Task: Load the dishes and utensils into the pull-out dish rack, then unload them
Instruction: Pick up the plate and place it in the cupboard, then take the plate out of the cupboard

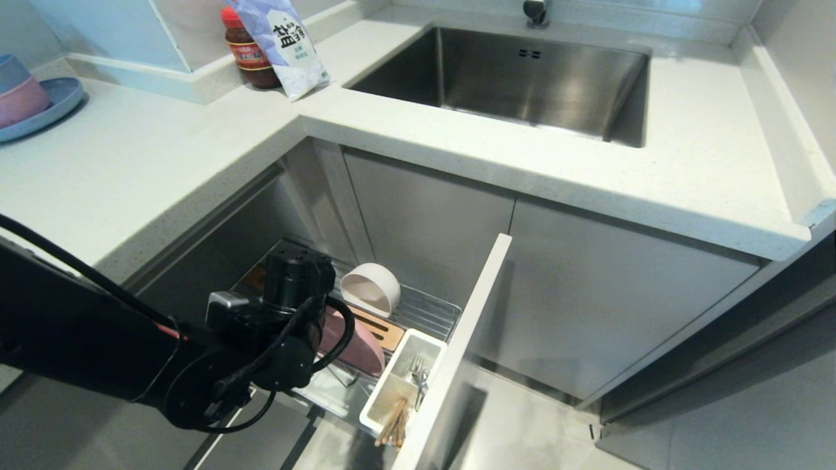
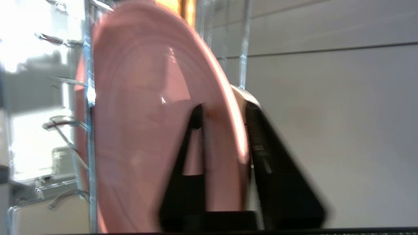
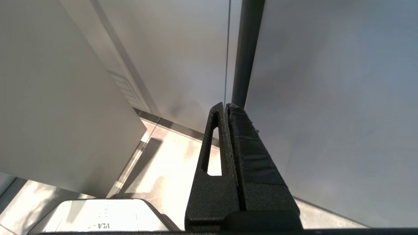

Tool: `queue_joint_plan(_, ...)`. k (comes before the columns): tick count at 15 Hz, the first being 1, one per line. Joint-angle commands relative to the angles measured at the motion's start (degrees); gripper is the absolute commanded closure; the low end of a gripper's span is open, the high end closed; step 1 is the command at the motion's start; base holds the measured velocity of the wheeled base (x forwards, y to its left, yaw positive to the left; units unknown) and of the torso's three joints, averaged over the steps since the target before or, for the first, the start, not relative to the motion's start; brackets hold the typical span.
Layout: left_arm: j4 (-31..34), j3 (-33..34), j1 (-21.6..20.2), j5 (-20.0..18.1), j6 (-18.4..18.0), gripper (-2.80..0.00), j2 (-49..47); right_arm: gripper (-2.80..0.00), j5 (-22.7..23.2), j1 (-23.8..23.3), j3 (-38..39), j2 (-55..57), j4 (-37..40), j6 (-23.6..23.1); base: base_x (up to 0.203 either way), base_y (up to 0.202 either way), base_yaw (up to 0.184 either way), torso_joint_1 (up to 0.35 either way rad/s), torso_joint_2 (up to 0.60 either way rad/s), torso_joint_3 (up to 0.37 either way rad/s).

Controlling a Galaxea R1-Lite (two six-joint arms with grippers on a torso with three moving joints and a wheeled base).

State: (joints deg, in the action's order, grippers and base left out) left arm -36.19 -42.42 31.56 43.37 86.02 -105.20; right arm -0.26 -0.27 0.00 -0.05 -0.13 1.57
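A pale speckled kitchen counter [image 1: 163, 156] wraps a corner, and below it the pull-out dish rack [image 1: 428, 313] stands drawn out from the grey cabinets; everything here is placed from that rack. Nearest the camera, at the rack's front end just behind its pale panel front [image 1: 457, 346], the white plastic cutlery holder [image 1: 392, 375] carries the wooden chopsticks [image 1: 394, 424] in its nearer part and the silver fork [image 1: 418, 375] just beyond them. Beside the holder, toward the robot's left, the pink plate [image 1: 362, 349] stands on edge among the chrome prongs. The left gripper [image 2: 225, 114] reaches down over the rack and straddles the plate's rim, one finger on each face, the jaws parted with a little slack around the rim. Past the plate lies the slotted wooden strip [image 1: 382, 329], and at the rack's far end the cream bowl [image 1: 371, 287] rests tipped on its side. Above and beyond the rack, a steel sink [image 1: 509, 78] is set in the counter. The right gripper [image 3: 226, 109] hangs away from the rack beside a cabinet face, its jaws pressed together.
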Motion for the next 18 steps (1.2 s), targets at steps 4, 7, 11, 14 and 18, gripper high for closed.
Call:
queue_joint_plan(4,-0.3,-0.2,0.6,0.6,0.3,-2.8,1.7,0.0,0.0,0.0,0.1,-0.1,0.0,0.0,0.0,0.0,0.0,0.0,0.0,0.0)
queue_joint_plan(7,3.9,-0.3,1.5,0.7,0.1,-2.8,5.0,0.0,0.0,0.0,0.1,-0.1,0.0,0.0,0.0,0.0,0.0,0.0,0.0,0.0)
queue_joint_plan(11,13.2,-0.6,3.6,0.5,0.3,-2.8,12.2,0.0,0.0,0.0,0.1,-0.1,0.0,0.0,0.0,0.0,0.0,0.0,0.0,0.0)
queue_joint_plan(14,19.7,-1.0,5.0,0.6,0.4,-2.8,18.4,0.0,0.0,0.1,0.1,-0.1,0.0,0.0,0.0,0.0,0.0,0.0,0.0,0.0)
queue_joint_plan(18,28.8,-1.5,6.3,1.7,0.4,0.0,24.6,0.0,0.0,0.1,0.1,-0.1,0.0,0.0,0.0,0.0,0.0,0.0,0.0,0.0)
